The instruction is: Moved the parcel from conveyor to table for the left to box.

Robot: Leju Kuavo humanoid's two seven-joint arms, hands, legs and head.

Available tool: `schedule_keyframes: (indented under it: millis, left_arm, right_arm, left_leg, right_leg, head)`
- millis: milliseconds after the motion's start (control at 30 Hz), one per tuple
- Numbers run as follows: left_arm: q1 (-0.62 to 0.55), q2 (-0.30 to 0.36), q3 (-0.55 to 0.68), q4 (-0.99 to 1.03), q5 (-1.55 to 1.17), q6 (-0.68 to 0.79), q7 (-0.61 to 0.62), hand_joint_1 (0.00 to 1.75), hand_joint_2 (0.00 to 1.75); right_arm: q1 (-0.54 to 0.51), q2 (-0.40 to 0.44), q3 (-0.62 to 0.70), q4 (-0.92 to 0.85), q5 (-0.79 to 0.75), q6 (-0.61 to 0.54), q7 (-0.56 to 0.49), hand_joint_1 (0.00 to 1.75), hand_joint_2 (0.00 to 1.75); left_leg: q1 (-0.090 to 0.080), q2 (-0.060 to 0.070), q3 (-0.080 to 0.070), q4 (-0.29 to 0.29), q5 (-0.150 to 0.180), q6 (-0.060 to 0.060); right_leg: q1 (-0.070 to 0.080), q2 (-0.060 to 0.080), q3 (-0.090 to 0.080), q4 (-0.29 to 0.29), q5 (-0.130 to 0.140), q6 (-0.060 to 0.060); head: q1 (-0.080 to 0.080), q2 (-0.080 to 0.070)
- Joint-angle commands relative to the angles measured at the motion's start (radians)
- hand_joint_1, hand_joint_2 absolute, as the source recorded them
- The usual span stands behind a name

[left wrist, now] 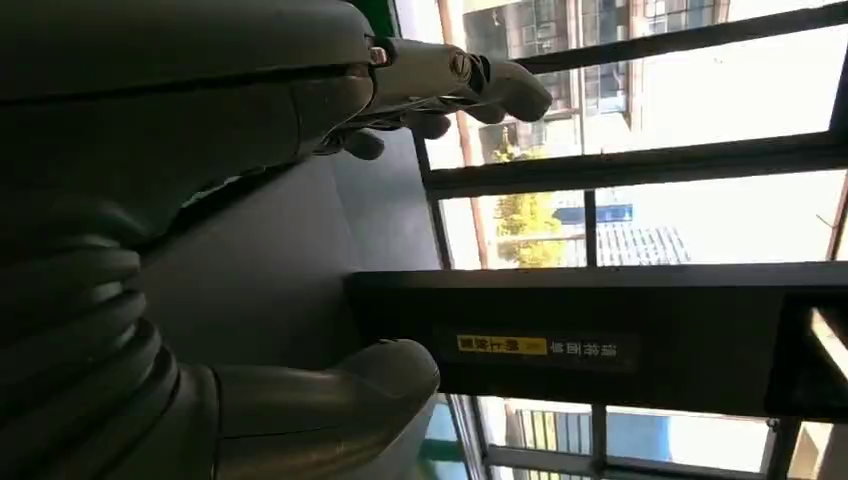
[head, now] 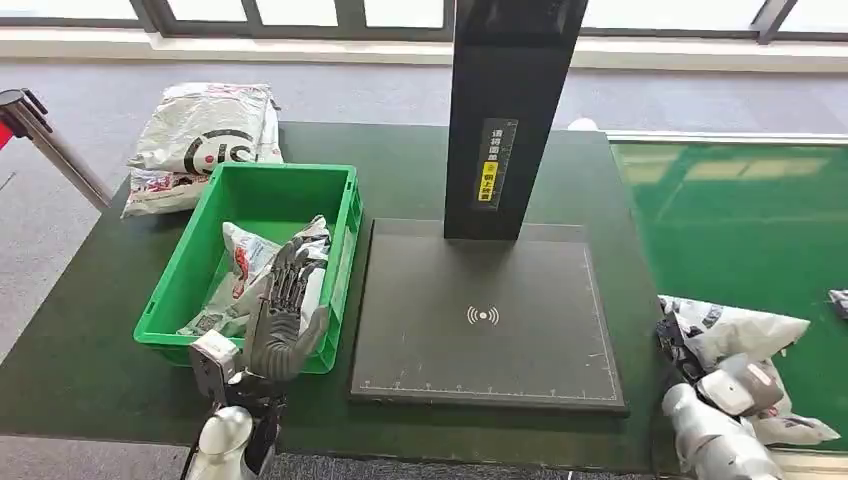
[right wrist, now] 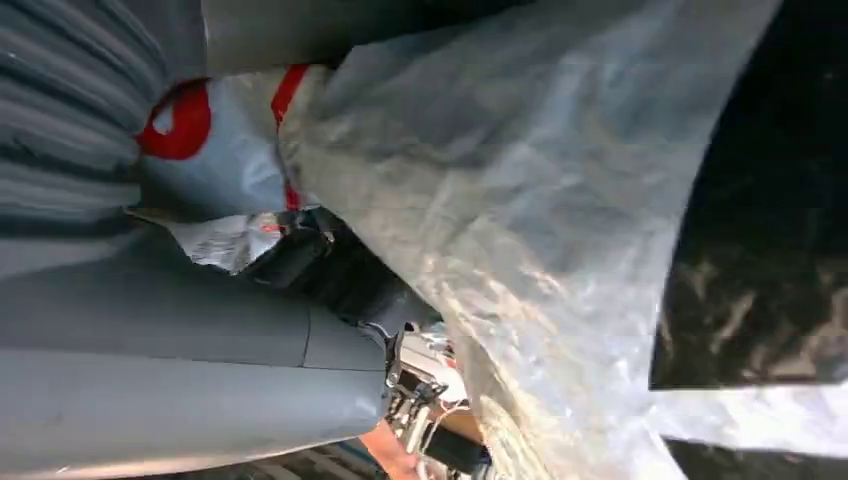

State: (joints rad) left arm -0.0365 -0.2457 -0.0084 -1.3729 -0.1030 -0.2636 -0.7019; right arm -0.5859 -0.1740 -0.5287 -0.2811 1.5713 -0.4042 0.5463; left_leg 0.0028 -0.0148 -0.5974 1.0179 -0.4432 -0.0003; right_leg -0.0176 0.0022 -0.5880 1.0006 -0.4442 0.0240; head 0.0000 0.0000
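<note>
Parcel [head: 745, 335], a crumpled grey-white mailer bag, sits at the near left edge of the green conveyor [head: 740, 220], and the right hand [head: 735, 385] is clamped on it. The right wrist view adds what the head view hides: the bag's silvery plastic [right wrist: 520, 200] pressed against the hand [right wrist: 190, 350], with red print beside the thumb. Left hand [head: 285, 320] hovers over the near rim of the green bin [head: 345, 215], fingers apart and holding nothing (the left wrist view confirms this, showing its fingertips [left wrist: 510, 85] spread in open air before the windows). Bags already lie in the bin, and another rests on the dark table [head: 80, 340] behind it. A black scanner pad [head: 490, 320] lies between the bin and the conveyor.
</note>
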Motion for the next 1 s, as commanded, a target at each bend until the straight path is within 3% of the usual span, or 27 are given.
schedule_keyframes:
  millis: [33,67,100,167,300,333,367,400,433,467,600,633,667,700,733,800,867,967,1000]
  left_arm:
    - [-0.013,0.010,0.036,0.026,-0.005,0.013,0.004,0.00,1.75]
    - [-0.012,0.010,0.035,0.026,-0.005,0.014,0.004,0.00,1.75]
    - [-0.012,0.009,0.030,0.022,-0.004,0.022,0.004,0.00,1.75]
    - [-0.012,0.009,0.030,0.022,-0.004,0.022,0.004,0.00,1.75]
    - [-0.012,0.009,0.030,0.022,-0.004,0.022,0.004,0.00,1.75]
    - [-0.015,0.008,0.028,0.024,-0.003,0.023,0.004,0.00,1.75]
    - [-0.017,0.008,0.025,0.026,0.001,0.028,0.004,0.00,1.75]
    - [-0.020,0.006,0.023,0.029,0.006,0.023,0.004,0.00,1.75]
    - [-0.023,0.005,0.021,0.033,0.004,0.022,0.004,0.00,1.75]
    - [-0.027,0.001,0.015,0.043,-0.002,0.024,0.004,0.00,1.75]
    - [-0.031,-0.008,0.011,0.043,-0.005,0.026,0.004,0.00,1.75]
    - [-0.034,-0.013,0.014,0.045,-0.003,0.023,0.004,0.00,1.75]
    - [-0.031,-0.013,0.016,0.042,0.001,0.014,0.004,0.00,1.75]
    - [-0.039,-0.019,0.020,0.052,-0.007,0.013,0.004,0.00,1.75]
    - [-0.043,-0.019,0.020,0.057,-0.010,0.012,0.004,0.00,1.75]
    - [-0.045,-0.019,0.021,0.059,-0.009,0.012,0.004,0.00,1.75]
    - [-0.047,-0.016,0.020,0.062,-0.009,0.014,0.004,0.00,1.75]
    - [-0.050,-0.002,0.021,0.057,0.001,0.019,0.004,0.00,1.75]
    - [-0.050,-0.002,0.021,0.057,0.001,0.019,0.004,0.00,1.75]
  right_arm:
    - [0.045,0.079,-0.103,-0.265,-0.028,-0.294,-0.200,1.75,1.75]
    - [0.056,0.094,-0.126,-0.319,-0.035,-0.294,-0.224,1.75,1.75]
    - [0.077,0.207,-0.340,-0.621,-0.124,-0.294,-0.530,1.75,1.75]
    - [0.077,0.207,-0.340,-0.621,-0.124,-0.294,-0.530,1.75,1.75]
    - [0.077,0.207,-0.340,-0.621,-0.124,-0.294,-0.530,1.75,1.75]
    - [0.069,0.242,-0.413,-0.678,-0.158,-0.294,-0.635,1.75,1.75]
    - [-0.045,0.324,-0.754,-0.714,-0.225,-0.294,-1.054,1.75,1.75]
    - [-0.094,0.343,-0.868,-0.708,-0.258,-0.294,-1.199,1.75,1.75]
    - [-0.112,0.354,-0.884,-0.712,-0.284,-0.294,-1.244,1.75,1.75]
    - [-0.072,0.367,-0.758,-0.736,-0.412,-0.294,-1.244,1.75,1.75]
    - [-0.051,0.384,-0.683,-0.720,-0.459,-0.294,-1.244,1.75,1.75]
    - [-0.036,0.379,-0.618,-0.667,-0.491,-0.294,-1.244,1.75,1.75]
    - [-0.005,0.311,-0.506,-0.592,-0.577,-0.294,-1.221,1.75,1.75]
    - [-0.011,0.363,-0.497,-0.548,-0.547,-0.294,-1.244,1.75,1.75]
    - [0.010,0.350,-0.405,-0.510,-0.587,-0.222,-1.244,1.75,1.75]
    - [0.022,0.364,-0.372,-0.509,-0.607,-0.241,-1.244,1.75,1.75]
    - [0.039,0.360,-0.307,-0.493,-0.606,-0.177,-1.238,1.75,1.75]
    - [0.129,0.386,-0.039,-0.535,-0.615,0.046,-1.213,1.75,1.75]
    - [0.129,0.386,-0.039,-0.535,-0.615,0.046,-1.213,1.75,1.75]
  left_leg:
    - [0.000,0.003,0.000,-0.001,0.000,-0.001]
    - [0.000,0.003,0.000,-0.001,0.000,-0.001]
    - [0.000,0.003,-0.001,-0.001,0.000,-0.001]
    - [-0.001,0.007,-0.001,-0.001,-0.001,-0.001]
    - [0.000,0.001,-0.002,-0.002,0.000,-0.001]
    - [0.000,-0.001,-0.002,-0.001,0.000,-0.001]
    - [0.000,-0.003,-0.003,-0.001,0.000,-0.001]
    - [-0.001,-0.004,-0.003,-0.001,0.000,-0.001]
    - [0.000,-0.004,-0.003,-0.001,0.000,-0.001]
    - [-0.001,-0.001,-0.003,0.000,-0.001,-0.001]
    - [0.000,0.001,-0.004,-0.001,0.000,-0.002]
    - [0.001,0.000,-0.005,-0.001,0.000,-0.002]
    - [0.001,0.000,-0.003,-0.002,0.000,-0.002]
    - [0.001,-0.001,-0.004,-0.001,0.000,-0.002]
    - [0.000,-0.001,-0.004,-0.001,0.000,-0.002]
    - [0.002,0.006,-0.003,-0.002,0.000,-0.002]
    - [0.001,0.003,-0.003,-0.002,0.000,-0.002]
    - [0.001,0.005,-0.002,-0.002,0.000,-0.003]
    - [0.001,0.003,-0.003,-0.002,0.000,-0.003]
  right_leg:
    - [0.000,0.002,0.000,-0.001,0.000,-0.001]
    - [0.000,0.002,0.000,-0.001,0.000,-0.002]
    - [0.000,0.002,-0.002,0.000,0.001,-0.002]
    - [-0.001,0.007,-0.004,0.001,0.001,-0.002]
    - [0.000,0.001,-0.003,0.000,0.000,-0.002]
    - [0.001,-0.002,-0.002,0.000,0.000,-0.002]
    - [0.000,-0.004,-0.002,0.000,-0.001,-0.002]
    - [0.000,-0.005,-0.003,0.001,-0.001,-0.002]
    - [0.000,-0.006,-0.002,0.001,-0.001,-0.002]
    - [-0.001,-0.003,-0.003,0.002,-0.001,-0.003]
    - [0.000,0.001,-0.005,0.001,0.000,-0.003]
    - [0.001,0.000,-0.005,0.001,0.000,-0.002]
    - [0.001,-0.001,-0.003,0.000,0.000,-0.003]
    - [0.001,-0.002,-0.003,0.000,0.000,-0.002]
    - [0.001,-0.001,-0.004,0.000,0.000,-0.002]
    - [0.002,0.005,-0.004,-0.001,0.001,-0.003]
    - [0.002,0.002,-0.003,-0.001,0.001,-0.003]
    - [0.002,0.005,-0.004,-0.001,0.001,-0.003]
    - [0.001,0.003,-0.004,0.000,0.001,-0.003]
  head:
    - [0.000,0.000]
    - [0.000,0.000]
    - [0.000,0.000]
    - [0.000,0.000]
    - [0.000,0.000]
    - [0.000,0.000]
    - [0.000,0.000]
    - [0.000,0.000]
    - [0.000,0.000]
    - [0.000,0.000]
    - [0.000,0.000]
    - [0.000,0.000]
    - [0.000,0.000]
    - [0.000,0.000]
    - [0.000,0.000]
    - [0.000,0.000]
    - [0.000,0.000]
    - [0.000,0.000]
    - [0.000,0.000]
